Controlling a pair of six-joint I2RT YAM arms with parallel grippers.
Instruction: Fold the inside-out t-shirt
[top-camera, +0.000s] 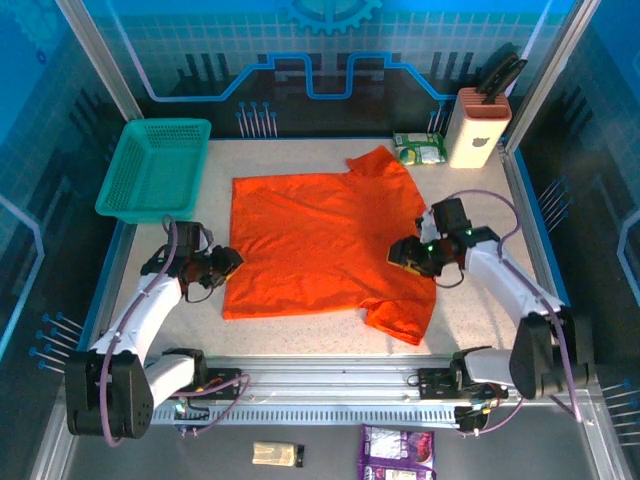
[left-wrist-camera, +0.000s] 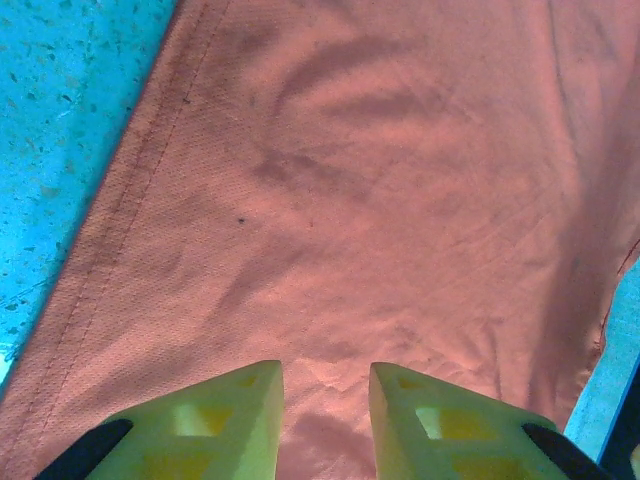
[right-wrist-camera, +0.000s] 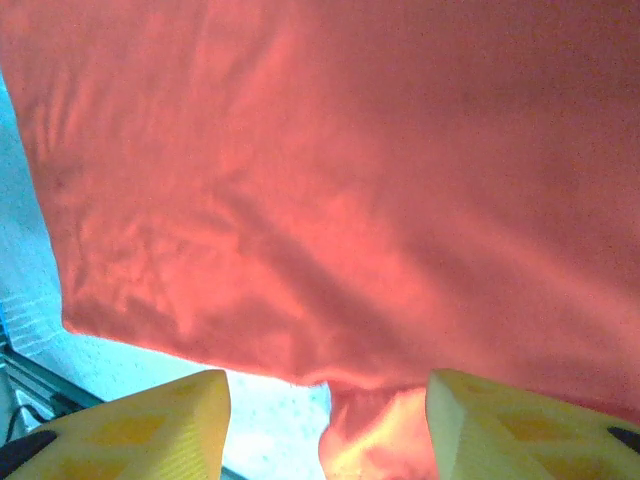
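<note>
T-shirt (top-camera: 320, 235): spread flat on the table (top-camera: 290, 158) (hem leftward) for folding;
Left gripper (top-camera: 226, 263): fingers parted at the hem, placed for pinching;
Right gripper (top-camera: 402, 254): fingers parted at the collar side, nothing clamped.

Orange-red t-shirt (top-camera: 320, 240) spread flat mid-table (top-camera: 300, 160).
Its hem edge lies to the left and its shoulders to the right, with one short sleeve pointing to the far side and the other toward the near edge. The thin cloth is lightly wrinkled, and a stitched seam runs along the hem.
</note>
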